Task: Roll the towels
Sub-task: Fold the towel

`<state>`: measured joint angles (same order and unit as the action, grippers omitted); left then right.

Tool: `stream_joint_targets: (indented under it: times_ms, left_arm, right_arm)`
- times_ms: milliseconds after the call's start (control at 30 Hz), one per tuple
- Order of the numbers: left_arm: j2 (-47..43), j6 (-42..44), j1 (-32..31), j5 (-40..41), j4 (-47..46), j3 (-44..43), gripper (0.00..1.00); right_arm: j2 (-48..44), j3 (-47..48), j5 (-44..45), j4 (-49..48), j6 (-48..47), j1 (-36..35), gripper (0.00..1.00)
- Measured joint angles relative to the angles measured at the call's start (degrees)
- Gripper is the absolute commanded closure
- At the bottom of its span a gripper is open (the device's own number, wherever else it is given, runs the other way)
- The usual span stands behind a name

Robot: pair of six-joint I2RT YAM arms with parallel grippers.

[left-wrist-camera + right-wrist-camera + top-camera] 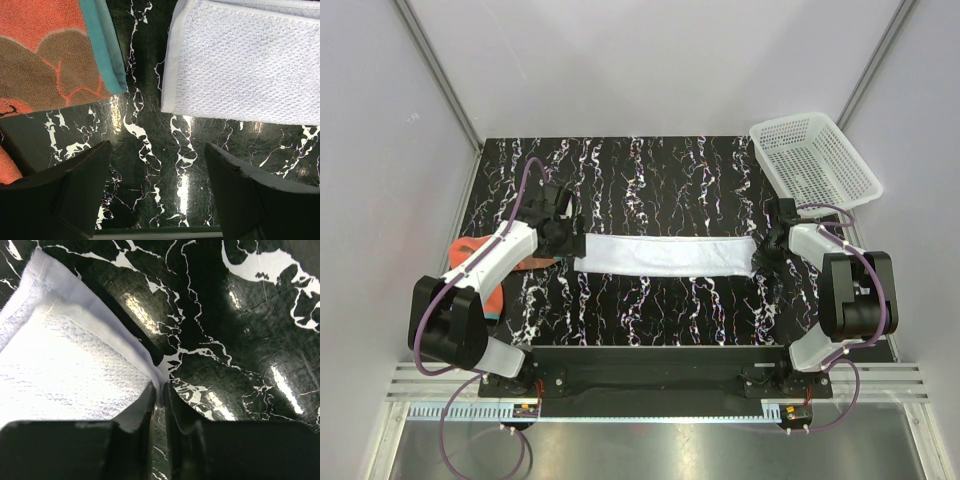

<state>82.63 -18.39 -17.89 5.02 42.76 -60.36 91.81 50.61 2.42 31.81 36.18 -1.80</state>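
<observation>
On the table (670, 170), across mid-frame in the top view, left to right: the spread towel (665, 255). At its left end, the left gripper (563, 250), over bare table in the gap between the two towels. Further left, at left-centre of the frame, partly under the left arm: the second towel (468, 248). At the right end, the right gripper (767, 250), towel corner between its fingers. Upper right, over the table's far corner: the basket (788, 121), well apart from both towels

Left hand (157, 150) spread wide — right hand (160, 388) pinched
</observation>
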Motion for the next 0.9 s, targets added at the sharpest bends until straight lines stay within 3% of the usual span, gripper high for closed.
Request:
stream_joint_targets:
  times_ms: [233,533,900]
  left_arm:
    - [0.24,0.00,-0.09,0.11,0.00,0.00,0.20]
    - [0.72,0.00,-0.57,-0.07,0.00,0.00,0.21]
    - [0.72,0.00,-1.25,-0.81,0.02,0.00,0.21]
  right_arm:
    - [-0.20,0.37,1.05,0.87,-0.46,0.63,0.95]
    - [-5.33,5.53,11.96,10.16,-3.10,1.14,1.00]
    - [-8.07,12.00,9.14,13.75,-3.50,-0.57,1.00]
